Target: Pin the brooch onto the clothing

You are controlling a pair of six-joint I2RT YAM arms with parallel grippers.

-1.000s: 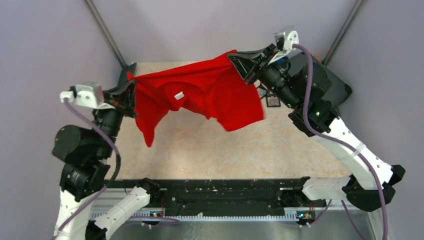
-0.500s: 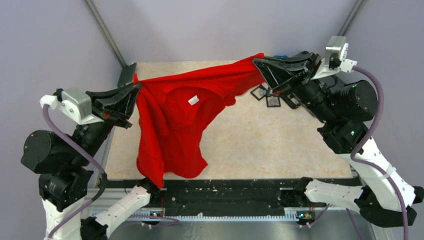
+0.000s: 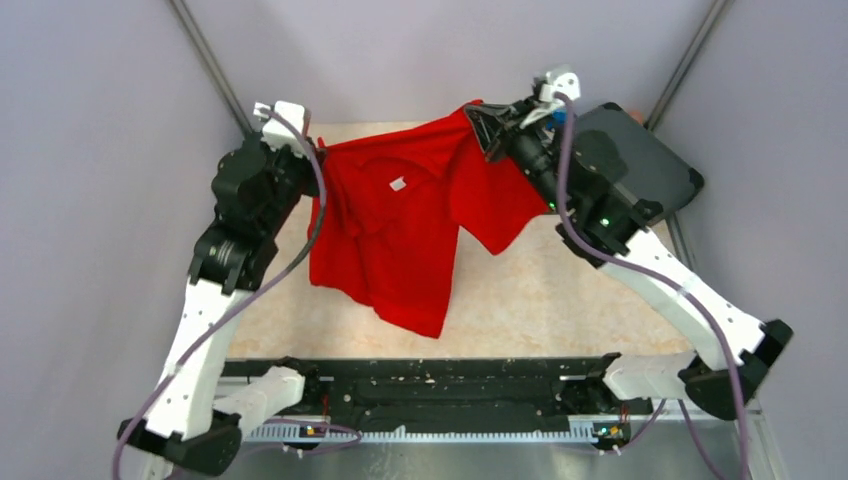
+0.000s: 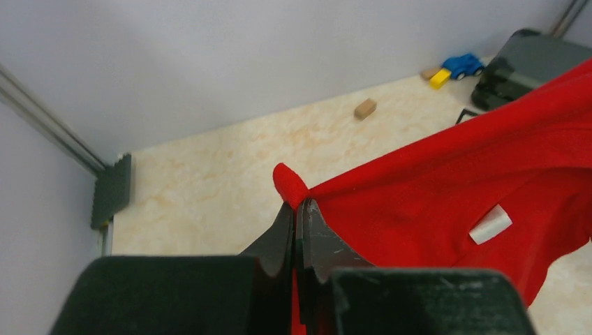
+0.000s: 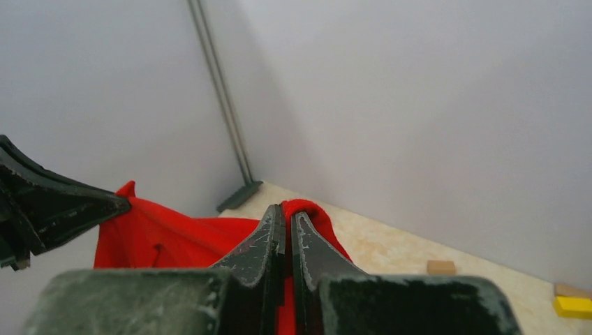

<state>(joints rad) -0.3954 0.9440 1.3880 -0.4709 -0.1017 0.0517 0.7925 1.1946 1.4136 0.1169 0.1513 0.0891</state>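
The bright red clothing hangs between my two grippers over the back of the table, its lower part draping toward the front. Its white tag faces up, and also shows in the left wrist view. My left gripper is shut on the garment's left top corner; the jaws pinch a red fold. My right gripper is shut on the right top corner; the fabric bulges over its tips. No brooch shows in any view.
A dark grey case stands at the back right. By the back wall lie a tan block, a yellow block and a blue toy car. A black rail runs along the near edge.
Both arms have swung toward the back wall and closer together. The garment, stretched wide half a second ago, now hangs slacker and lies further back, covering the small black frames on the table.
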